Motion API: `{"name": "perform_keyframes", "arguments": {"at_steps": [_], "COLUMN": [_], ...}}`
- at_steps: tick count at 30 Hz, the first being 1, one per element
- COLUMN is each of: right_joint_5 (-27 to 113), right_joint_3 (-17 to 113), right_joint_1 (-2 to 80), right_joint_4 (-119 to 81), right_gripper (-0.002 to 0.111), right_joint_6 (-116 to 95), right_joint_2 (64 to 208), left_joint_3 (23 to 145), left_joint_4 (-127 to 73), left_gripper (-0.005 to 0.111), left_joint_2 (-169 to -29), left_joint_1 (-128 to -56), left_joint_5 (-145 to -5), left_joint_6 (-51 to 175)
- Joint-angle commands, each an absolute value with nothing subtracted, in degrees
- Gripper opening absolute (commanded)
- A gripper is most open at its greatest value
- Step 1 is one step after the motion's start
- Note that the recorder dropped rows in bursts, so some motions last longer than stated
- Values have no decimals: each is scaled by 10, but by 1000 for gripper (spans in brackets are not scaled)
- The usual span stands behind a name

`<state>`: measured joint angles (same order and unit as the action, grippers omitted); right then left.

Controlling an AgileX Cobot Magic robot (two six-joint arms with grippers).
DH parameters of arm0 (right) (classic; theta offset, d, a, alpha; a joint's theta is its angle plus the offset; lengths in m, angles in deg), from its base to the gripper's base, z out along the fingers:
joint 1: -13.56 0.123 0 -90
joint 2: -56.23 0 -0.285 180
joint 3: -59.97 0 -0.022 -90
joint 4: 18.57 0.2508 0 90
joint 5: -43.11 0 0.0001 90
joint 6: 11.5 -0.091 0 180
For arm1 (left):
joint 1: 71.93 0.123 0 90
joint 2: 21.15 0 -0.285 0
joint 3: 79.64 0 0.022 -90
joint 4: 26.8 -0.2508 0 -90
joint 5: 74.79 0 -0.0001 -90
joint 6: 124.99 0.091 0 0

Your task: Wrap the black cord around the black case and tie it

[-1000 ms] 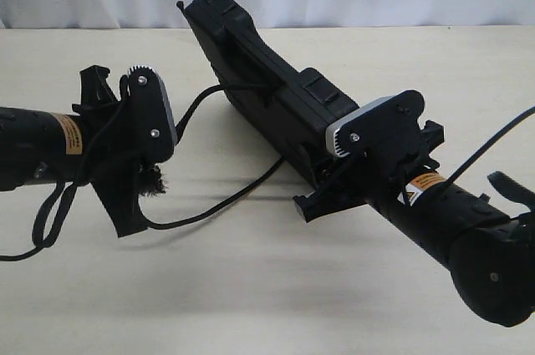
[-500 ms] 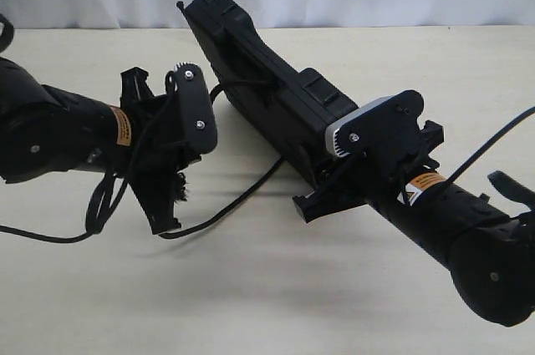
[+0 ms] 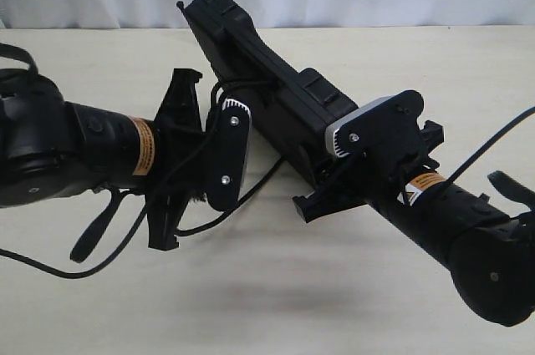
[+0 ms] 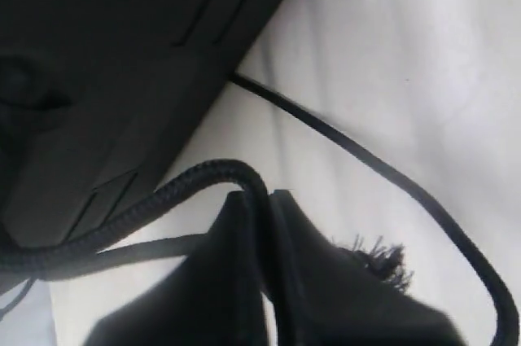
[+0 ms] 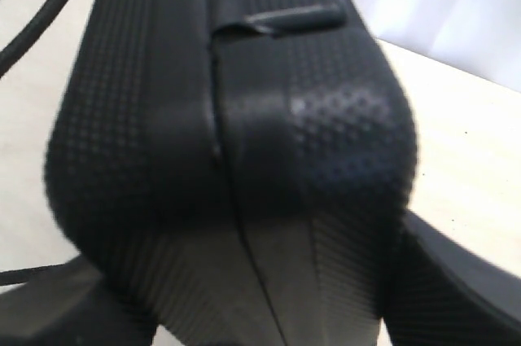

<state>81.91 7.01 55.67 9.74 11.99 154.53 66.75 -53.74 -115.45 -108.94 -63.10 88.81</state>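
While the left arm reaches in roughly level from the left, the left gripper (image 4: 264, 199) sits just beside the flat matte black plastic case (image 3: 251, 63), its fingers (image 4: 228, 264) pinched shut on the long thin black braided cord (image 4: 350, 146), whose frayed tuft (image 4: 378, 252) shows beside them. The right arm slants up from the lower right, and the right gripper (image 3: 334, 173) clamps the near end of the case, which is held tilted above the pale table (image 3: 376, 63). Count: two arms, one case, one cord.

The left gripper (image 3: 174, 163) has swung rightward, from well apart to just beside the flat matte black plastic tool case (image 3: 251, 63); the slack loop of the long thin black cord (image 4: 370, 157) seems shorter, though the arm hides part.
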Motion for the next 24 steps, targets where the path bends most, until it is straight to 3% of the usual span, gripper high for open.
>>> {"name": "perform_keyframes", "arguments": {"at_steps": [1, 13, 19, 24], "right_joint_5": [714, 709, 709, 709], "right_joint_3": [61, 61, 61, 61], "right_joint_1": [556, 556, 556, 556], "right_joint_4": [105, 105, 105, 105], "right_gripper": [4, 4, 4, 4], "right_joint_6": [101, 101, 101, 101], "right_joint_2": [1555, 1555, 1555, 1555], "left_joint_3": [673, 673, 673, 652], "left_joint_4": [-546, -556, -556, -604], "left_gripper": [0, 0, 0, 0], "left_joint_2": [-1111, -1074, -1074, -1074], "left_joint_1": [-1093, -1075, -1036, -1046], "left_joint_5": [-643, -622, -514, -486], "left_joint_6": [880, 830, 788, 790]}}
